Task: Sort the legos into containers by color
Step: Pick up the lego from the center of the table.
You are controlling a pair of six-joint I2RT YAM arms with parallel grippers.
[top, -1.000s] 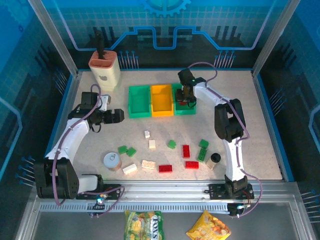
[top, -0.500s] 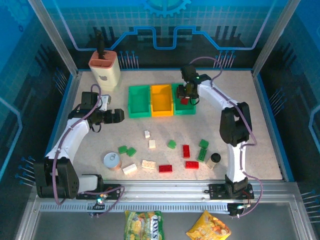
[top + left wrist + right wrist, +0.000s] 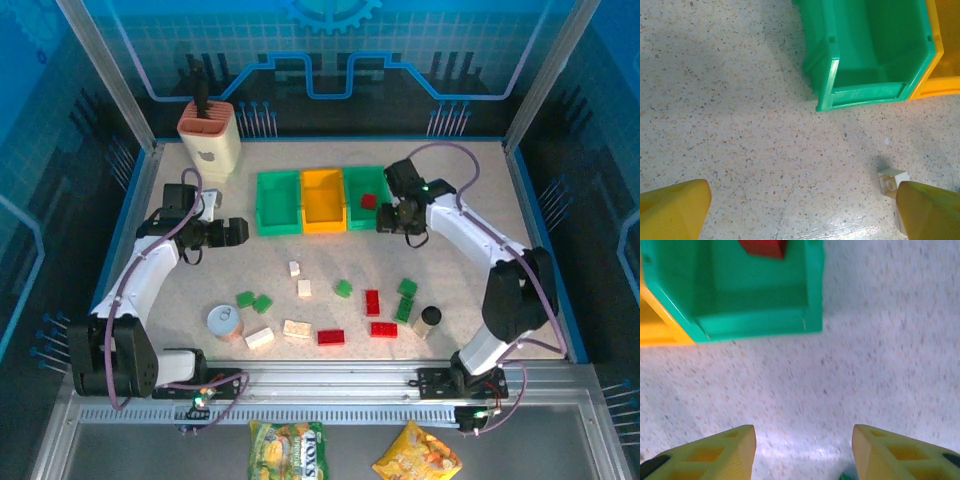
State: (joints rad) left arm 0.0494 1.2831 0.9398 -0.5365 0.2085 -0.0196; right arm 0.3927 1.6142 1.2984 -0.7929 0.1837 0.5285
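Red lego (image 3: 368, 201) lies inside the right-hand green container (image 3: 358, 223), just beyond the right gripper (image 3: 393, 218), whose jaws stand spread and empty over the table (image 3: 480, 180) at that container's near right corner. Left gripper (image 3: 235, 232) hovers spread wide, left of the left-hand green container (image 3: 261, 205).

A green-and-yellow snack bag (image 3: 287, 447), lying in front of the rail, is showing blurred white lettering that is reading roughly as "TOYS", too small to confirm. The beige knife block (image 3: 212, 142) is bearing a dark logo.
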